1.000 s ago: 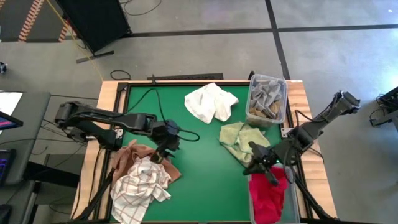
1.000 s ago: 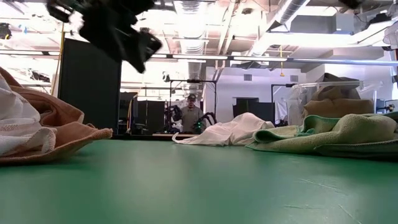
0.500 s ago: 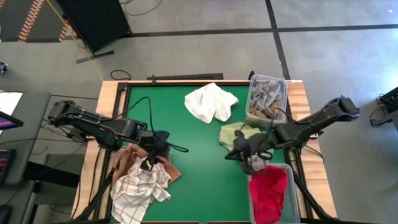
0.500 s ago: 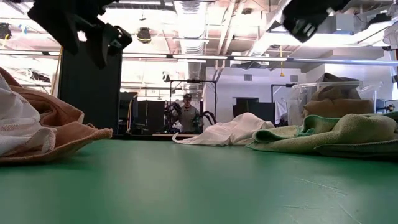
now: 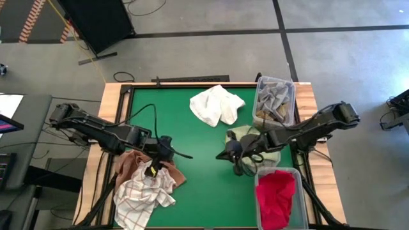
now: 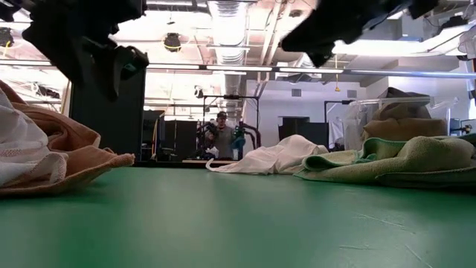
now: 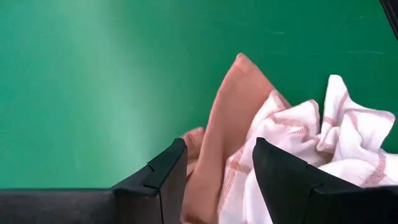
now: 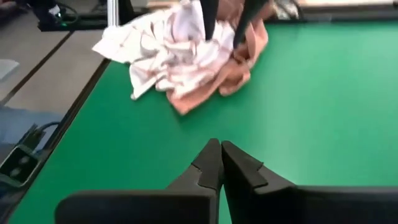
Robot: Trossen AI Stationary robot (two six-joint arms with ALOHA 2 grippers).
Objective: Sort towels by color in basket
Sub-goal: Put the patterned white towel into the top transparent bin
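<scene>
At the near left lies a rust-orange towel (image 5: 131, 160) with a white red-checked towel (image 5: 144, 191) heaped on it. My left gripper (image 5: 155, 165) hangs open just above this pile's right edge; its fingers frame the orange towel (image 7: 230, 106) and the checked towel (image 7: 323, 130) without touching. My right gripper (image 5: 222, 155) is shut and bare above the green mat's middle, pointing toward the pile (image 8: 180, 56). Beneath my right arm a pale green towel (image 5: 241, 134) lies flat. A white towel (image 5: 216, 104) lies at the far middle.
A clear bin (image 5: 259, 96) at the far right holds grey and tan towels. Another clear bin (image 5: 257, 191) at the near right holds a red towel (image 5: 276, 198). Bare green mat (image 5: 198, 179) lies between the two grippers. A person stands in the room beyond (image 6: 222, 134).
My right gripper, shut throughout, has swung away from the red-towel bin toward the table's left, sinking to a spot over the mat's middle. My left gripper has gone a little toward the near left, down over the orange and checked pile. No towel has moved.
</scene>
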